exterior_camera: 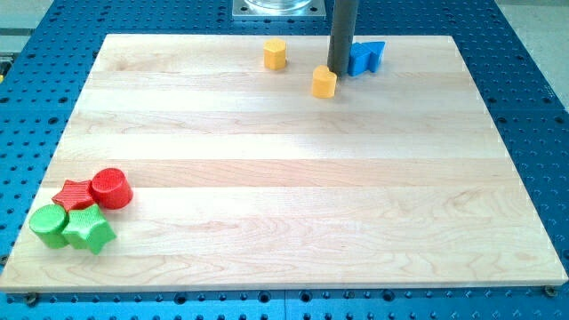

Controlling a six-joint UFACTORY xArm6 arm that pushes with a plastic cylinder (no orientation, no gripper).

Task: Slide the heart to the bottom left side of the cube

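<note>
A small yellow block (324, 82), which looks like the heart, lies near the view's top, just below and left of my tip (339, 72). The dark rod comes down from the top edge and its tip rests on the board between the yellow block and a blue cube (360, 61), close to both; I cannot tell whether it touches either. The rod hides the cube's left side. A second blue block (378, 53), wedge-like, sits against the cube's right side.
Another yellow block (275, 53), roughly hexagonal, lies left of the rod near the top edge. At the bottom left stand a red star (74, 194), a red cylinder (111, 188), a green cylinder (48, 225) and a green star (88, 230). The wooden board (293, 196) lies on a blue perforated table.
</note>
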